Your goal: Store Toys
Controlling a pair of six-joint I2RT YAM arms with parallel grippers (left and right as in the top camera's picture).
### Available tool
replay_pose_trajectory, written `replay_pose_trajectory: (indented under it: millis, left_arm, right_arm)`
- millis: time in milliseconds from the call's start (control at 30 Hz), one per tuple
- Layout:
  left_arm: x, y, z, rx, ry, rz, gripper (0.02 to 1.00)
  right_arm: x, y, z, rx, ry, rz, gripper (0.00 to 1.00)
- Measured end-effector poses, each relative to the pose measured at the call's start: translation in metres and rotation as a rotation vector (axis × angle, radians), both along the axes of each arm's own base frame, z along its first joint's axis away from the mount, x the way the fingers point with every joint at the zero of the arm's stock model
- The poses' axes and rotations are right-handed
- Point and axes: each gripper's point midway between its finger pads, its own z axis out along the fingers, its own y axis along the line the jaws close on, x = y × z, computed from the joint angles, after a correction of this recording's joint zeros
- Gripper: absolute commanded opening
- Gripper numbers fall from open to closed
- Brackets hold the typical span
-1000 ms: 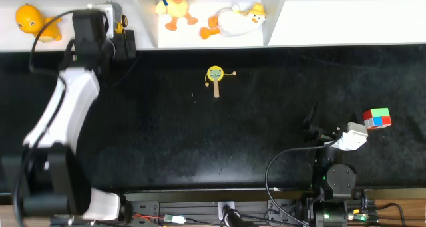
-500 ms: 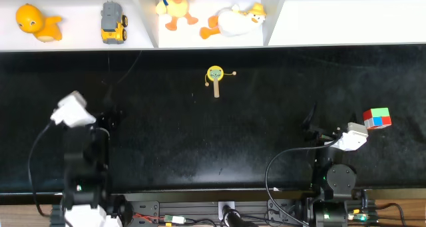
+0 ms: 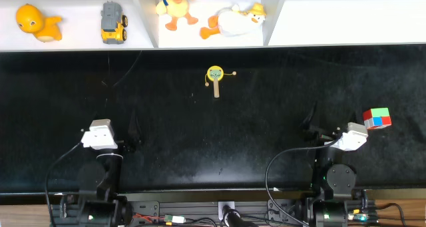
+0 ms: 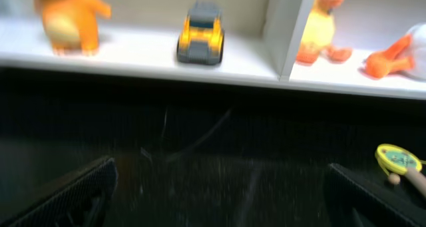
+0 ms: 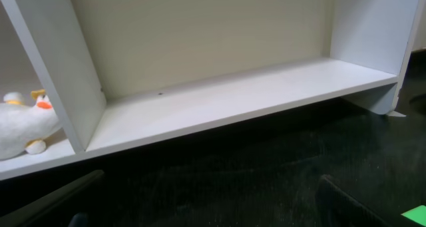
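A yellow-and-grey toy truck (image 3: 113, 22) stands in the white shelf's (image 3: 333, 37) left bay beside an orange dinosaur-like toy (image 3: 36, 22). The middle bay holds a yellow duck plush (image 3: 176, 7) and a white duck plush (image 3: 233, 20). A small yellow rattle drum (image 3: 215, 77) lies on the black mat, and a coloured cube (image 3: 377, 118) sits at the right. My left gripper (image 3: 131, 135) is well above the table near the front left, open and holding nothing. My right gripper (image 3: 309, 125) is open near the front right, left of the cube.
The shelf's right bay (image 5: 233, 97) is bare white board. From the left wrist, the truck (image 4: 201, 40) and the rattle drum (image 4: 398, 162) lie far ahead across open black mat (image 3: 266, 140). Cables run along the front edge.
My left arm has pulled back from the shelf's left bay to the front of the table. The toy truck stays on the shelf. The right arm has not moved.
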Motion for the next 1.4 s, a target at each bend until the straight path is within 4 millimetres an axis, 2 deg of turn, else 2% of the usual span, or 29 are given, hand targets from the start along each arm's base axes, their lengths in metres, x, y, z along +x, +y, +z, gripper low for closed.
replay_pose_trajectory:
  millis: [167,400,1133,1233,1400]
  left_arm:
    - [-0.001,-0.001,0.006,0.104,-0.026,-0.016,0.998]
    - [-0.001,-0.004,0.006,0.155,-0.026,-0.036,0.998]
    - [-0.001,-0.004,0.006,0.161,-0.026,-0.040,0.998]
    - [-0.001,-0.004,0.006,0.161,-0.026,-0.040,0.998]
    - [-0.001,-0.005,0.006,0.161,-0.026,-0.044,0.998]
  right_arm:
    - [0.000,0.000,0.000,-0.001,0.001,0.000,0.993]
    - [0.000,0.000,0.000,0.000,0.000,0.000,0.996]
    - [0.001,0.003,-0.001,-0.002,0.003,0.010,0.996]
    - [0.006,0.020,-0.013,0.057,0.046,0.067,0.996]
    - [0.008,0.070,-0.069,0.156,0.322,0.225,0.993]
